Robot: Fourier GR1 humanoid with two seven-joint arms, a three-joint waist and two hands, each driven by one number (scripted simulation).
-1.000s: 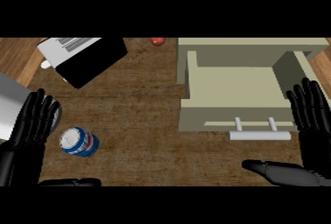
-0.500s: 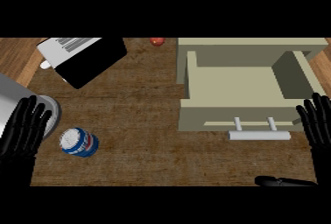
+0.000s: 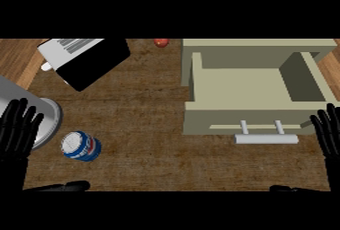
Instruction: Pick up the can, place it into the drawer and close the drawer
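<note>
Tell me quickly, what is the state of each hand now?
Left hand: open, fingers straight, holding nothing; the can is beside it.
Right hand: open, holding nothing.

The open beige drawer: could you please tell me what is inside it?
Nothing shows inside the open beige drawer: only its bare beige floor and walls. The blue and white can stands outside on the brown counter. The strip behind the drawer's front panel is hidden.

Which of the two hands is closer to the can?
The left hand, at the view's left edge, with the can just beside it. The right hand is across the counter by the drawer.
</note>
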